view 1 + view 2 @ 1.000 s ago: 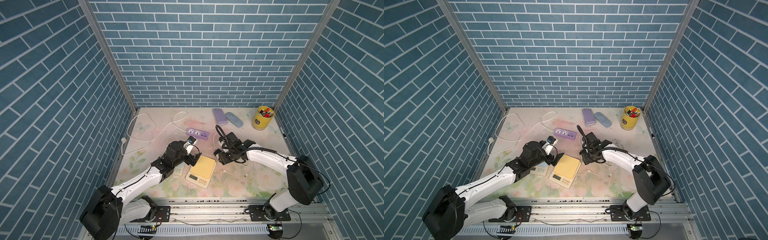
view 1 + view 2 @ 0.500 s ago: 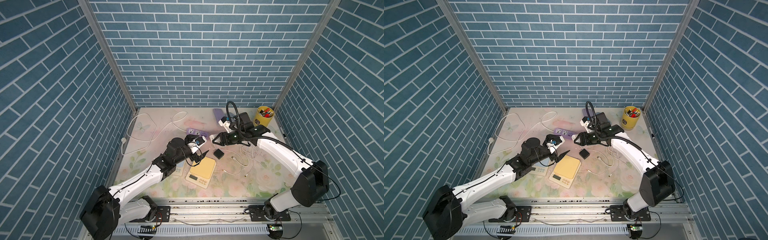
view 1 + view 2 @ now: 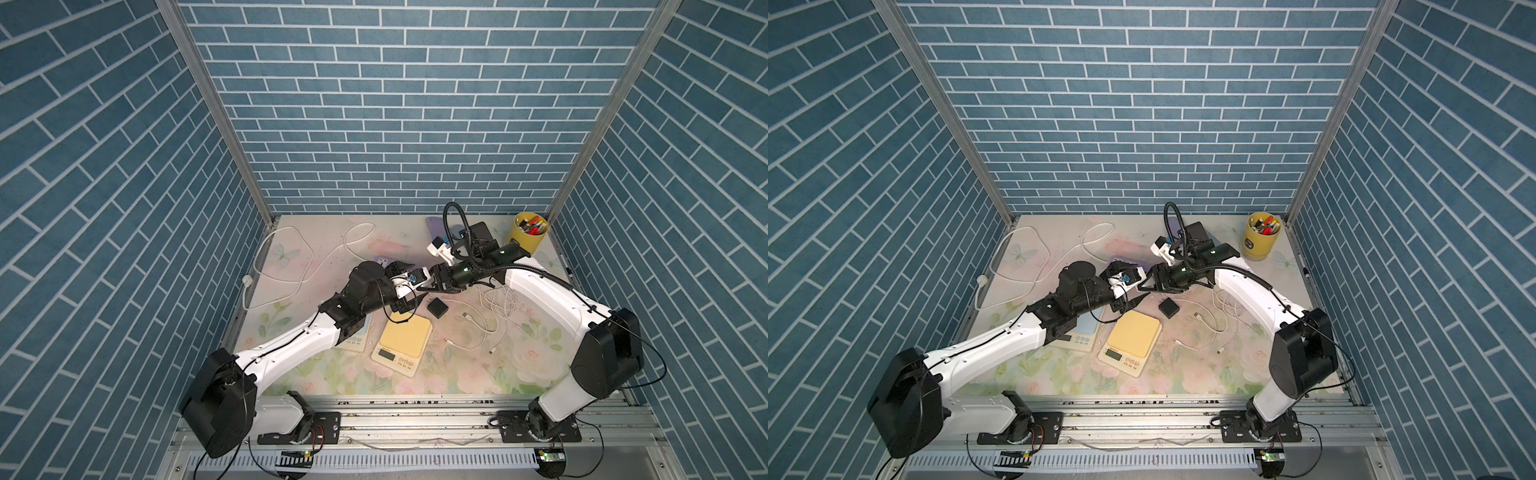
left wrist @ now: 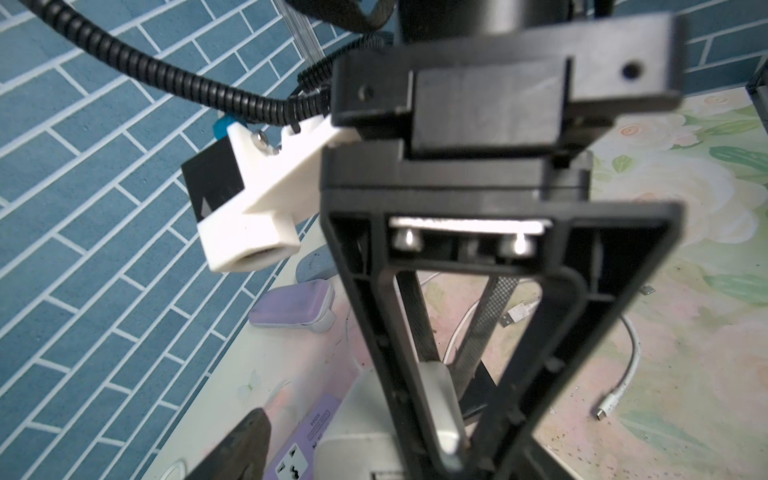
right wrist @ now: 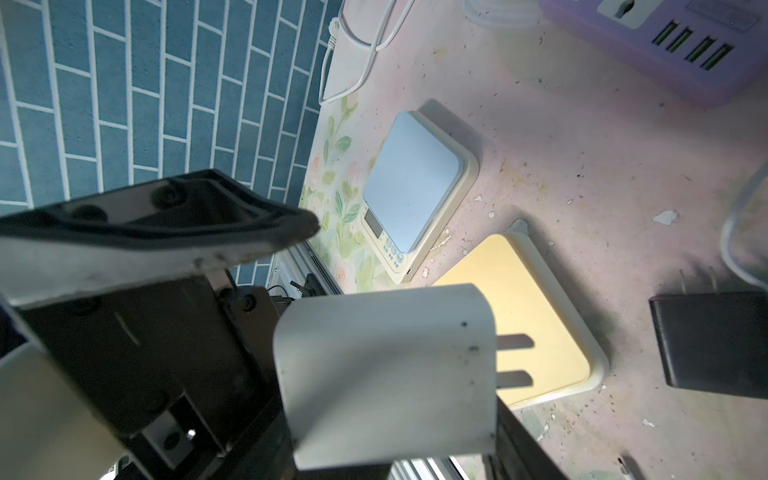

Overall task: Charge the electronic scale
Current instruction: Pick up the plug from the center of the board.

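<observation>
The right gripper (image 3: pixel 426 283) clenches a white two-pronged plug adapter (image 5: pixel 386 374) in the air, just beyond the far edge of the square yellow-topped electronic scale (image 3: pixel 409 337) lying mid-table. The left gripper (image 3: pixel 1130 303) faces it with its fingers spread. A blue-topped scale (image 5: pixel 411 183) lies just left of the yellow one.

- Your flowered table (image 3: pixel 457 374) holds:
- yellow scale (image 3: pixel 405 338) beside blue scale (image 5: pixel 411 187)
- black charger (image 3: pixel 437 308)
- white cables (image 3: pixel 482 328)
- purple power strip (image 5: pixel 665 54)
- yellow cup (image 3: pixel 525 239) at the back corner
</observation>
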You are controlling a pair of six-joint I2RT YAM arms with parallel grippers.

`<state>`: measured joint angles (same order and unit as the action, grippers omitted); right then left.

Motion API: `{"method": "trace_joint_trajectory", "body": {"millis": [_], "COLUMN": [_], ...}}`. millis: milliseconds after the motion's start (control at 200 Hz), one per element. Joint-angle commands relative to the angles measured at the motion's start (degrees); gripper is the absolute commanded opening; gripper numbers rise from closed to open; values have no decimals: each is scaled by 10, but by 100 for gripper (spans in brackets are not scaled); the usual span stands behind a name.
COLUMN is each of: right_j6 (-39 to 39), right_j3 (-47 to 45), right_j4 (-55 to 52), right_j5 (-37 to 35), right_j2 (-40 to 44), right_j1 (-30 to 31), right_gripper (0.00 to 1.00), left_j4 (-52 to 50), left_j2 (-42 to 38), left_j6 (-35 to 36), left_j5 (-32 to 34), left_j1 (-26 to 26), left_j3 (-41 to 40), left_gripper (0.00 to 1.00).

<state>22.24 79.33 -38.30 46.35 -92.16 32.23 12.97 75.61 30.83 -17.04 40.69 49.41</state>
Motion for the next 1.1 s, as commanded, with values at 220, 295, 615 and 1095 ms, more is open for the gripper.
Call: {"method": "trace_joint_trajectory", "body": {"millis": [220,295,615,1095], "right_j6": [-15,-17,-18,54], "right_j3": [28,28,48,172], "right_j4": [-17,-17,-20,-2], "right_j5": [35,34,4,-346], "right_j2": [-10,-11,-20,-168], "right_j1": [0,0,0,1], "right_gripper": [44,44,80,72], "left_j4": [-43,-44,-61,-298], "left_j2": [36,36,20,204], "left_j6": [-16,-22,-62,-240], "left_j5": [-14,-11,-8,154], "left_j1": [4,3,-9,-134], "left_j3": [35,37,52,253], "left_gripper": [76,67,21,0]}}
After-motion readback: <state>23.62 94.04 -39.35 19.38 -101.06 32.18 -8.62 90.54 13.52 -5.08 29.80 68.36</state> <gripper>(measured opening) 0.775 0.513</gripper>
